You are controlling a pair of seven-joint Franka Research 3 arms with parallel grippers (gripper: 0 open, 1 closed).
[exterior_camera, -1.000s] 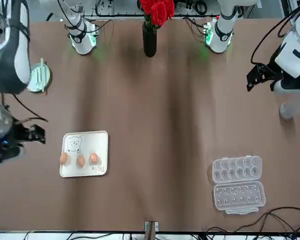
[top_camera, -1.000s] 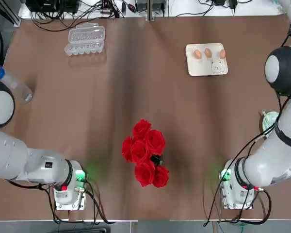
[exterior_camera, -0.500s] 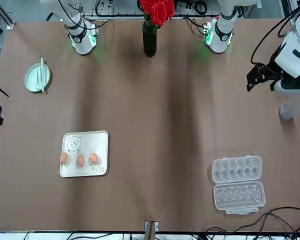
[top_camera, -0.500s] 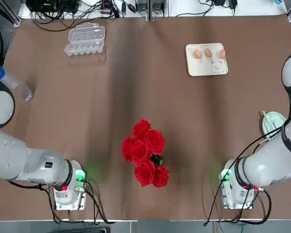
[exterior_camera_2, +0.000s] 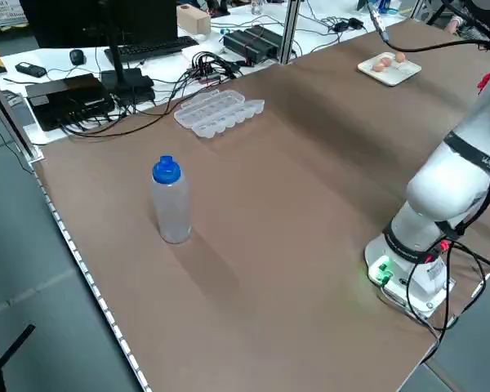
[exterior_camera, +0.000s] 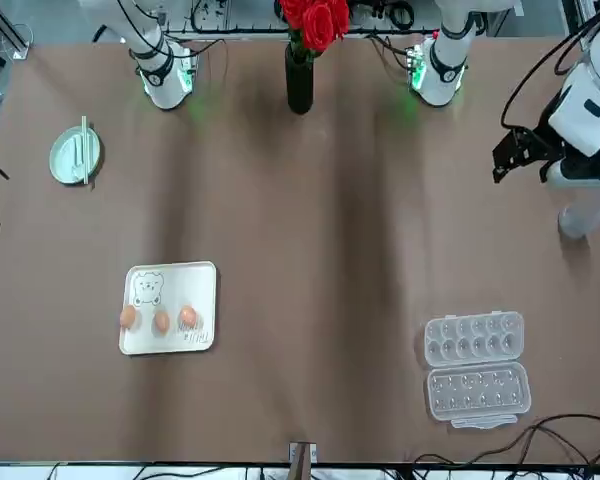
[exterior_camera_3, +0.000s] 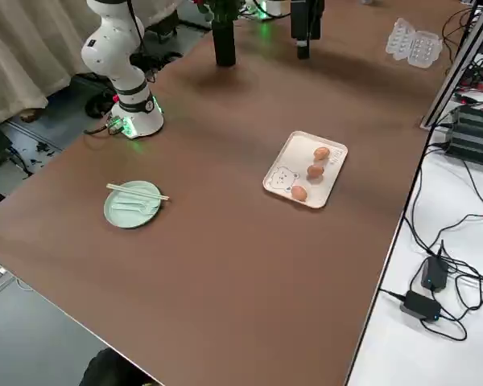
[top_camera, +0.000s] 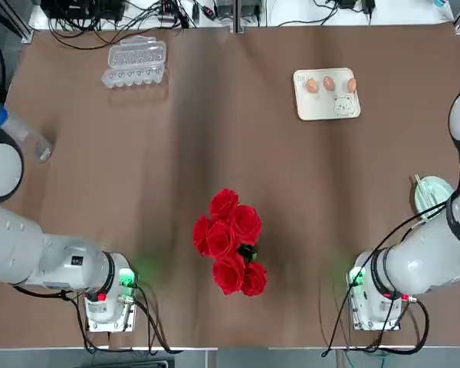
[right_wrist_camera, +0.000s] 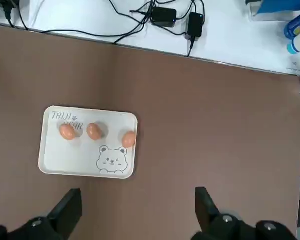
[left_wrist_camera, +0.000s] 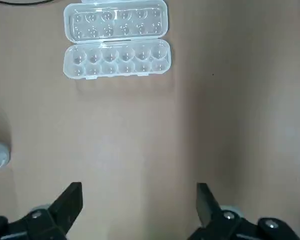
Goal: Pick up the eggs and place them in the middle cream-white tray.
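Apparently the placing step is finished: all three small orange-brown oval eggs lie in a row inside the flat square cream-white tray with the bear drawing, toward the one o'clock part of the brown table in the top view. Neither egg-carrying hand is near them. The right gripper hangs high off to the side of the tray with its jaws spread wide and empty; the left gripper hovers, jaws equally wide and empty, well to one side of the clear plastic egg carton at eleven o'clock.

Judging by this, the next move calls for nothing beyond parking the arms.

Counted: three eggs, one tray, one carton, one pale green round plate at three o'clock, one blue-capped clear bottle at nine o'clock, one bunch of red roses in a dark vase near six o'clock.
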